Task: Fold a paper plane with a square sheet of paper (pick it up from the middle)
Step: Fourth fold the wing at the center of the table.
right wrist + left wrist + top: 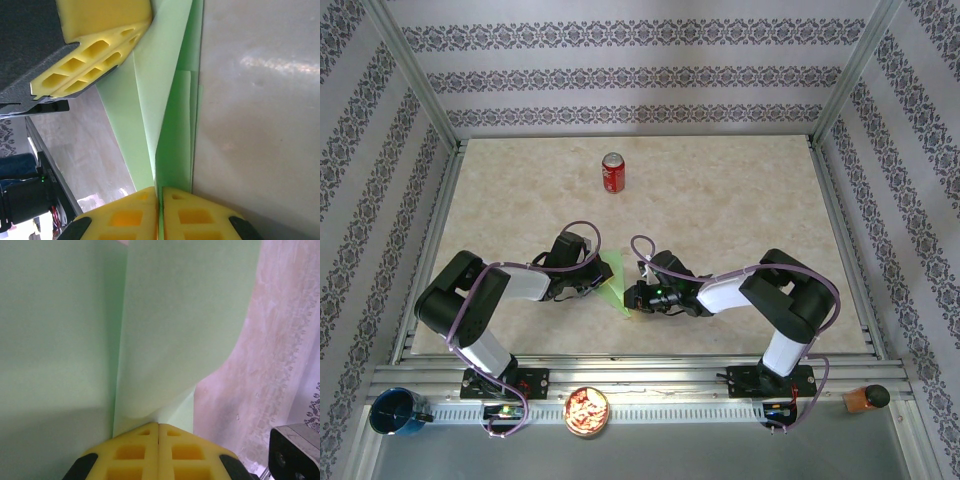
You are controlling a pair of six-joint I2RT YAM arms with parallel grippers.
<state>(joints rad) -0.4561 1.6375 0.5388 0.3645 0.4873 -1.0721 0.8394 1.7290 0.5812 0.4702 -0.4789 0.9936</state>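
Well, the green paper [618, 285] hangs creased between the two arms, low over the table [740, 200]; whether it touches, I cannot tell. The left fingers [132, 452] are pressed together on one edge, and the right fingers [192, 217] are still slightly open around the folded layers opposite. It looks feather-light, floppy and easily crumpled, so I'd hold it gently, close by the crease, and never tug.

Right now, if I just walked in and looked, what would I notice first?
First, the light-green paper, partly folded, in the middle of the table. It is pinched by the left tool, and the right tool is still slightly open around it. After that, the red can, standing upright by itself farther back.
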